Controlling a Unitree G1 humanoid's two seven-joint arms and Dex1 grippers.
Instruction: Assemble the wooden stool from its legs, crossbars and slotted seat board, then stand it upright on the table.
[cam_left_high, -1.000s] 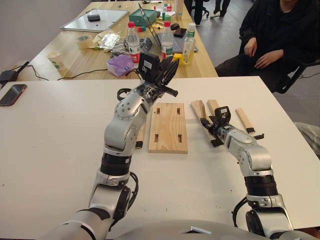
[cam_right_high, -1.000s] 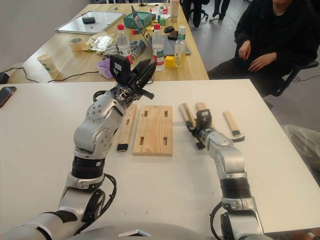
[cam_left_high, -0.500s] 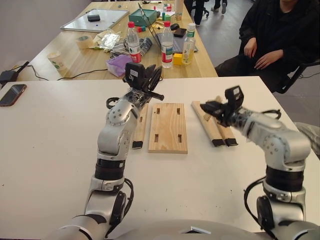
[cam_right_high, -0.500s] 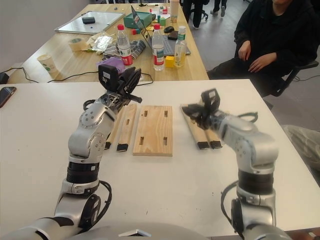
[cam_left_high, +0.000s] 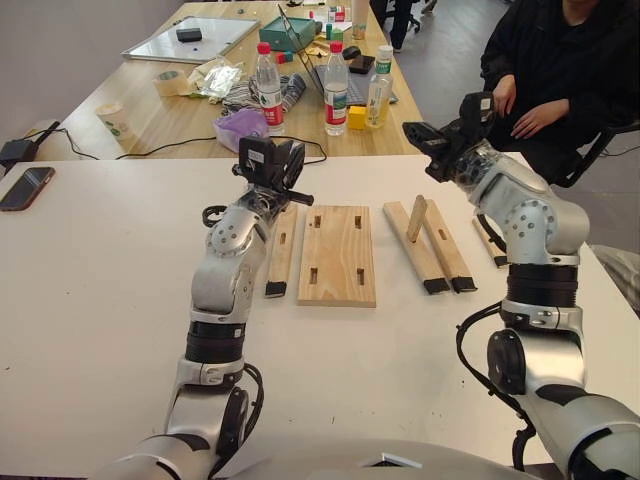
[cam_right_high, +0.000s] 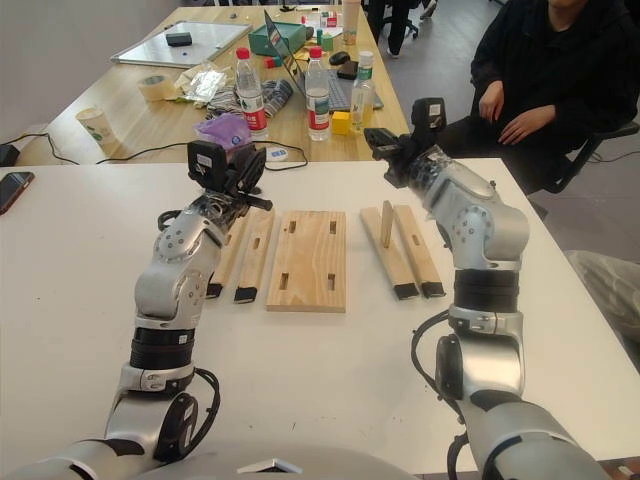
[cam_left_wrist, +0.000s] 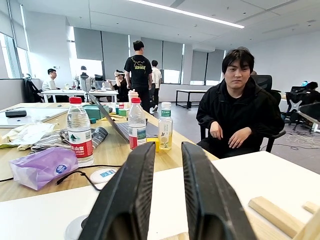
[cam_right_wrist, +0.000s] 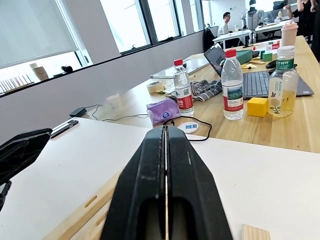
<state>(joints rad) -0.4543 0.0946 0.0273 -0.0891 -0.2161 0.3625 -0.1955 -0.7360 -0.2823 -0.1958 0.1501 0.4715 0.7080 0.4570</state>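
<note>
The slotted seat board lies flat in the middle of the white table. Two legs lie to its left and two legs to its right. A short wooden piece stands tilted upright on the right pair. Another wooden piece lies farther right, partly hidden by my right arm. My left gripper hovers over the far ends of the left legs, open by a narrow gap with nothing in it. My right gripper is raised above the table's far edge, shut and empty.
Behind the white table stands a wooden table crowded with water bottles, a laptop, a purple bag and tape. A phone lies at the far left. A person sits at the back right, touching nothing.
My right gripper has risen from the right legs and swung up toward the far edge, leaving a short piece standing there. My left gripper has come down and back toward the left legs.
</note>
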